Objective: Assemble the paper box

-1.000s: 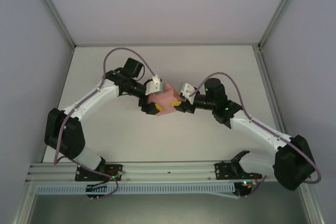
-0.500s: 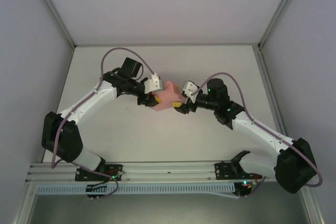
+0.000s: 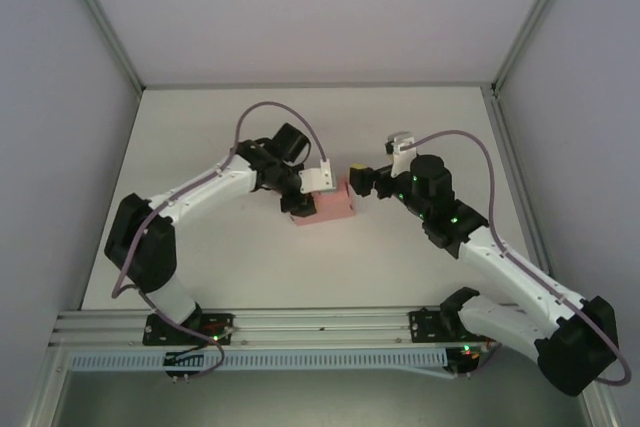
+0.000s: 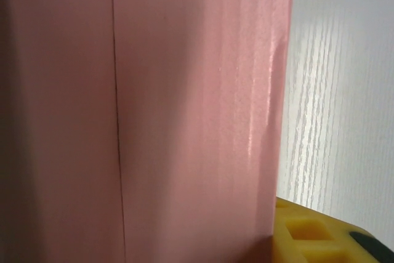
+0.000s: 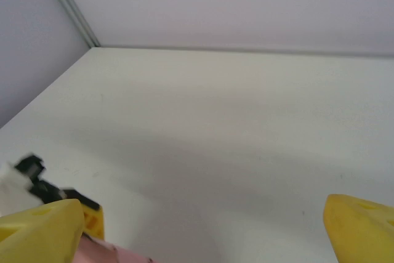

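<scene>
**Released on the right, held on the left**

Holding the paper box (image 3: 328, 205) at mid-bench (image 3: 200, 147) with the left fingers (image 4: 308, 238), clamped on its left end. Just let go with the right fingers (image 5: 362, 225): spread wide, backed off beside its right end. Probably one fold done, regrip next. Thin pink card, faintly ribbed (one straight seam), crisp-edged.

Robot lab test cell. White tabletop (image 3: 300, 267) boxed in by plain grey panels (image 3: 60, 147) at 9, 12 and 3 o'clock. Aluminium extrusion posts (image 3: 102, 22) in the far corners. 2 cabled arms (image 3: 200, 187) bolted to a slotted rail (image 3: 320, 322) at 6 o'clock.
</scene>
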Tool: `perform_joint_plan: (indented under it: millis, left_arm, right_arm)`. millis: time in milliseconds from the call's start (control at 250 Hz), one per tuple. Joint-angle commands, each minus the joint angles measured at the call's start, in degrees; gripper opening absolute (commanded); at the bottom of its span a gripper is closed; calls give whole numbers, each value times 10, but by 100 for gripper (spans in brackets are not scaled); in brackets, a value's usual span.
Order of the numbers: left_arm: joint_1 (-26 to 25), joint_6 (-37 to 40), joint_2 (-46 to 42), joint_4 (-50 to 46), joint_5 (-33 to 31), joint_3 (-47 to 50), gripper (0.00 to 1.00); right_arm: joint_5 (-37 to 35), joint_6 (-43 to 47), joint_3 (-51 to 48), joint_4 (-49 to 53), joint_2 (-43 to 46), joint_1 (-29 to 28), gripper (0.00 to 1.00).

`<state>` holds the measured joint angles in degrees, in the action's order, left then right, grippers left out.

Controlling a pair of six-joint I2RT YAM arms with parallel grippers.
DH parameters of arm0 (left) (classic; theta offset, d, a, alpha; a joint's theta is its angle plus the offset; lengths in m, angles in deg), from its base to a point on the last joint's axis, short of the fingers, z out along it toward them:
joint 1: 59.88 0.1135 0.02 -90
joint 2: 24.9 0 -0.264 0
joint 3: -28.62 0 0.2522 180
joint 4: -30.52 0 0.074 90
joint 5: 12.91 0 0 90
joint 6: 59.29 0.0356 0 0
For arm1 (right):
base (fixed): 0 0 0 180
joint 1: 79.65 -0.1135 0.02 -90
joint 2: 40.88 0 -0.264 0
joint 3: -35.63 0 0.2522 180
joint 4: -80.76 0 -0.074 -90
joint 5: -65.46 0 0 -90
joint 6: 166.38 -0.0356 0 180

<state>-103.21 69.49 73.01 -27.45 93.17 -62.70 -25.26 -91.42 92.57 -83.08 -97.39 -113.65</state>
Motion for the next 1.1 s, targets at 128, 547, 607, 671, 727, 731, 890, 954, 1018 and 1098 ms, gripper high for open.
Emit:
perform_joint_plan:
  millis: [128,547,607,671,727,731,890,954,1018,1098]
  left_arm:
    - [-13,-30,60,-61,-61,-38,41]
    - [-29,-18,45,-16,-65,-4,45]
    - [-30,-14,36,-3,-64,10,45]
    - [-30,-6,25,10,-56,24,46]
    - [-29,-2,15,23,-49,36,46]
    - [-30,-2,14,24,-49,36,47]
    - [-29,6,-5,49,-37,58,47]
    - [-28,8,-5,55,-32,60,47]
    - [-26,7,-2,56,-30,61,47]
    - [-24,6,1,56,-28,59,47]
  right_arm:
    - [26,-54,22,165,-45,1,88]
    - [175,162,21,83,-111,1,63]
    - [172,169,38,102,-132,1,59]
    - [167,169,51,114,-149,1,50]
    - [168,170,58,120,-156,1,48]
    - [168,169,58,120,-157,1,48]
    - [178,157,60,111,-163,1,39]
    - [183,150,56,105,-164,1,36]
    - [185,145,52,102,-162,1,34]
    - [192,141,49,104,-161,1,33]
